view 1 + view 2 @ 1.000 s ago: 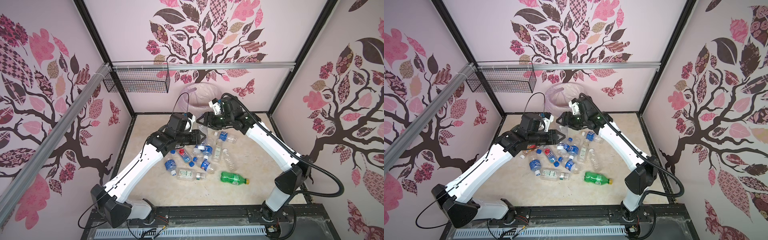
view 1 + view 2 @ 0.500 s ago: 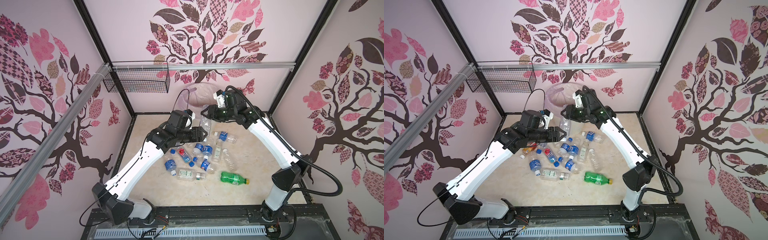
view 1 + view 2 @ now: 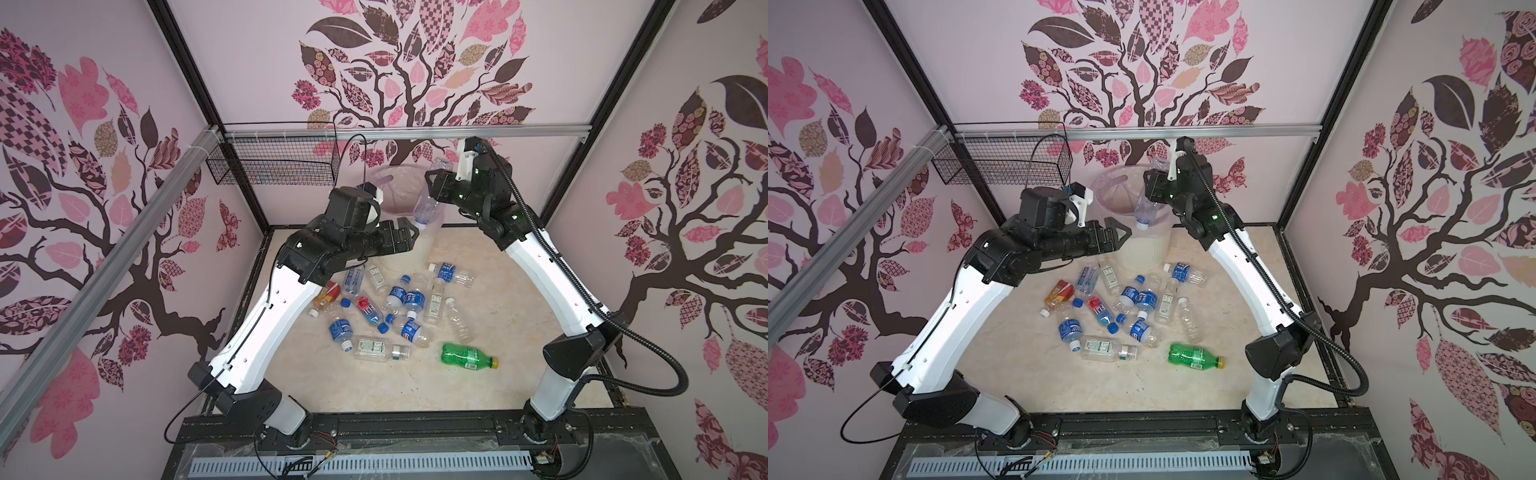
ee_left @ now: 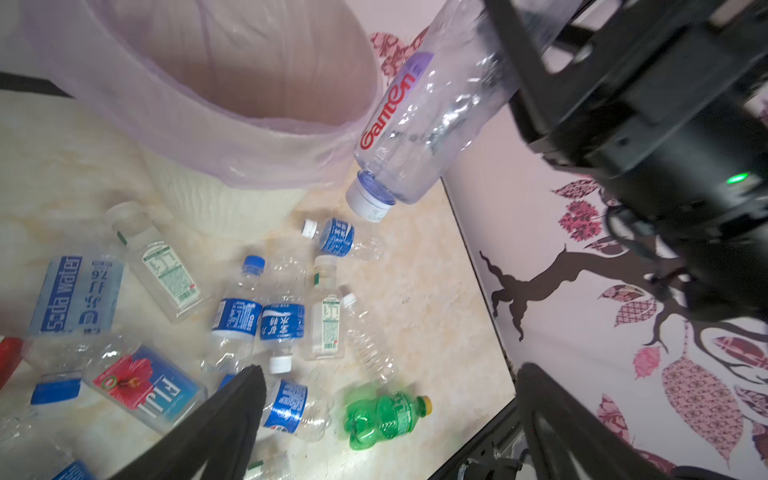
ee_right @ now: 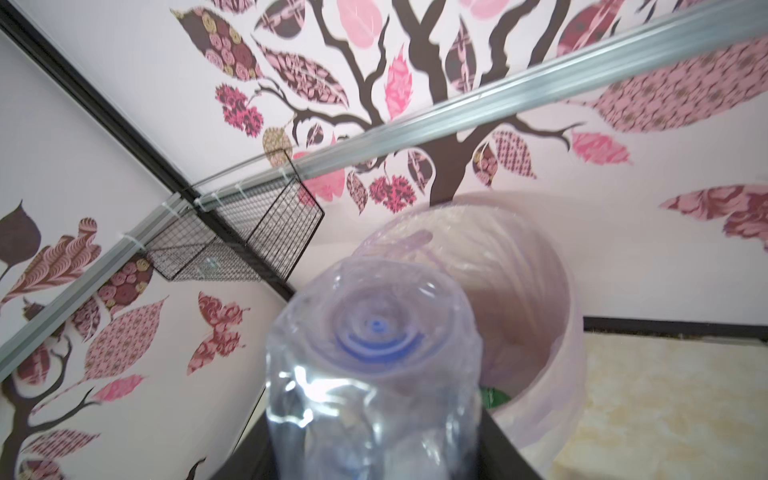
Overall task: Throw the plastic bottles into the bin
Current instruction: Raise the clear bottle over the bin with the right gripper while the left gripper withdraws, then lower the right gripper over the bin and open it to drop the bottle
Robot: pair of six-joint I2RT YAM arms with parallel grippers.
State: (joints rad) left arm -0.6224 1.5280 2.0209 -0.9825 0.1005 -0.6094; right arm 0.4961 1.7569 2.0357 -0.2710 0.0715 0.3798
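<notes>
A: Since a second ago, the right arm has risen further and swung over to the bin. The left pincer (image 3: pixel 409 236) has gone from about half open to jaws wide apart, holding nothing.

B: Right side?

A: The right pincer (image 3: pixel 435 183) is clamped on a clear bottle (image 3: pixel 424 205) near its base. The bottle hangs cap down and tilted at the near rim of the bin (image 3: pixel 401 253). In the left wrist view the cap sits outside the rim line, so I judge it's not squarely over the opening yet.

B: Left one in the way?

A: No. It hovers just beside the bin wall, near the cap but apart from it.

B: Progress?

A: Well short of done, my read. A green thing (image 5: pixel 494 397) looks to lie inside the bin in the right wrist view; the rest of the inside is mostly hidden. A pile of bottles (image 3: pixel 390 307) is left on the surface (image 3: pixel 365 386), a dozen-plus and mostly blue-labelled. One green bottle (image 3: pixel 465 356) lies apart, toward the front.

B: Next?

A: Judgement call: carry the bottle further over the opening, let go, then go back to the pile.
</notes>
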